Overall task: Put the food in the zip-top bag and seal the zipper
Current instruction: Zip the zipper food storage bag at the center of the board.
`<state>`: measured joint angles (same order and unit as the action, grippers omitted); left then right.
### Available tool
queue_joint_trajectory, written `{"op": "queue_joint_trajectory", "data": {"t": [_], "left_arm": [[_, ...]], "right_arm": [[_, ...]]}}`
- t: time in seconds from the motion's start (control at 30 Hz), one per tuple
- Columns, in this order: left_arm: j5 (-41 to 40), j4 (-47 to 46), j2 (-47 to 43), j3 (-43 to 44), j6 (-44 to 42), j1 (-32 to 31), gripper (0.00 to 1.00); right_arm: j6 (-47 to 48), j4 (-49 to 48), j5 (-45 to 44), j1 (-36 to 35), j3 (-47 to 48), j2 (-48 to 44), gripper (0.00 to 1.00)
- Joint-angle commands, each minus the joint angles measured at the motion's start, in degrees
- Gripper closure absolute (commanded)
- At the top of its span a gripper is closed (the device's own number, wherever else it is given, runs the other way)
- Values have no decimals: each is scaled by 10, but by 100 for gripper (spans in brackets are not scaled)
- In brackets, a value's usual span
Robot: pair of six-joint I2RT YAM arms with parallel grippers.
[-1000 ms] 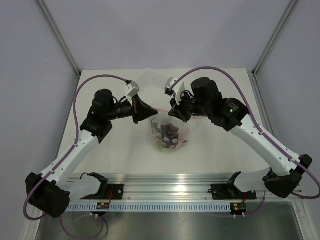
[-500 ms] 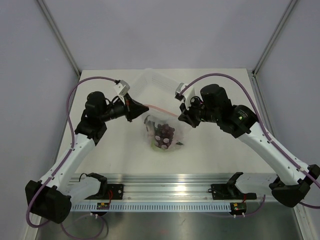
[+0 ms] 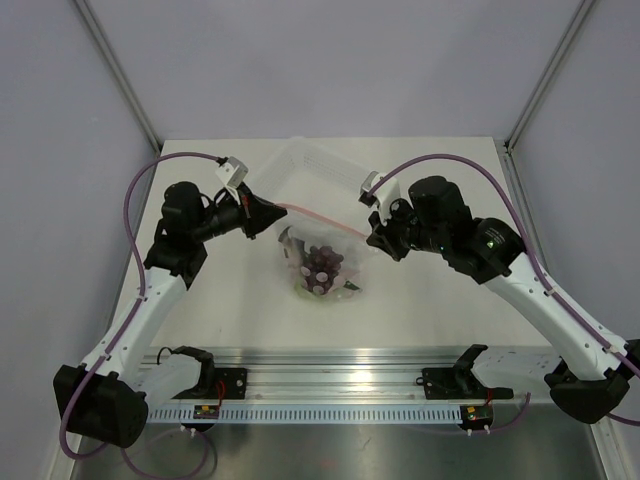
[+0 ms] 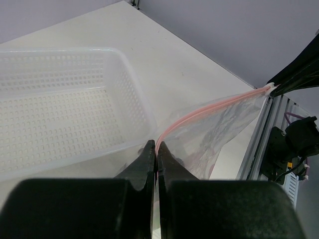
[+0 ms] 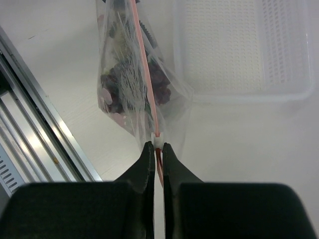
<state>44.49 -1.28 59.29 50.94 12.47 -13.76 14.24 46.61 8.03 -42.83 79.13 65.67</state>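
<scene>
1. Left gripper (image 3: 283, 211): we record its jaws as pressed together, pinching the left end of the zipper (image 3: 325, 220). In its wrist view the pink strip (image 4: 209, 105) leaves the fingertips (image 4: 156, 149) and runs straight away toward the other arm.
2. White perforated tray (image 3: 320, 165): it sits on the table (image 3: 230, 300) behind the strip, and we see no food in it.
3. Zip-top bag (image 3: 345, 262): it hangs below the strip, between the two grippers. The dark red grape bunch (image 3: 320, 265) is inside, and its lower end appears to rest on the table.
4. Zipper, long axis: it is drawn taut from the left jaws to the right jaws, slanting toward the near right in the top view. We read a single pink line. We judge it closed along its length but cannot confirm this.
5. Whitish tab (image 5: 157, 140): it lies at the right end of the strip, just ahead of the right fingertips.
6. Right gripper (image 5: 156, 148): its jaws are nearly together and pinch the strip just behind the tab. We judge this arm the nearer for any final pull on the tab.
</scene>
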Motion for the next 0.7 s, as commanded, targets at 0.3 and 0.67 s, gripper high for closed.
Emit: {"op": "queue_joint_trajectory", "data": {"t": [0.3,0.67], "left_arm": [[-17,-15,-3,15,-13,15,100],[-26,-8,7,24,-24,23,100]], "right_arm": [[-10,26,-29,13,-10,-26,100],[-4,50,-50,23,-18,-48,100]]}}
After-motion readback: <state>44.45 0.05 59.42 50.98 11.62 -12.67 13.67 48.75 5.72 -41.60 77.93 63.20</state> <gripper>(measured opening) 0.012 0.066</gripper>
